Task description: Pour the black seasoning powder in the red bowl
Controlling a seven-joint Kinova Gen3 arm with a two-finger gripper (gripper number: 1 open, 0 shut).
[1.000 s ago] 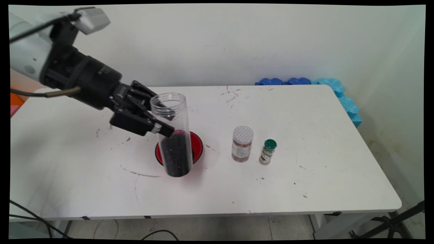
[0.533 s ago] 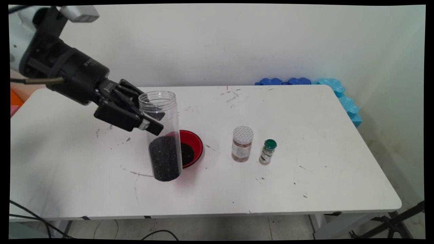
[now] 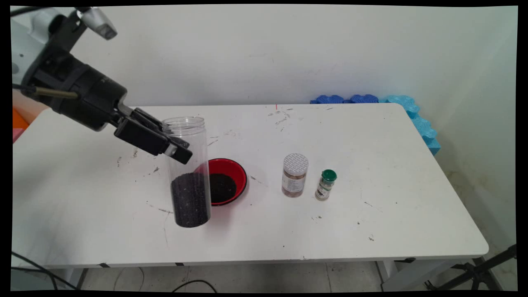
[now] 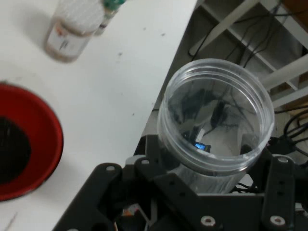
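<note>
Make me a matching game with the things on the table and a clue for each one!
Things:
1. tall clear jar
2. red bowl
3. spice jar
4. small bottle

Clues:
A. green cap
B. held in the tool, open top
C. white dotted lid
D. black grains inside, on the table

Pairs: 1-B, 2-D, 3-C, 4-A

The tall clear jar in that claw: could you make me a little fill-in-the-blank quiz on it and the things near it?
1. The gripper holds a tall clear jar partly filled with ____ grains.
2. The jar has no ____ on its open top.
3. Beside the jar sits a ____ bowl holding dark grains.
4. The small bottle has a ____ cap.

Missing words: black; lid; red; green
</note>
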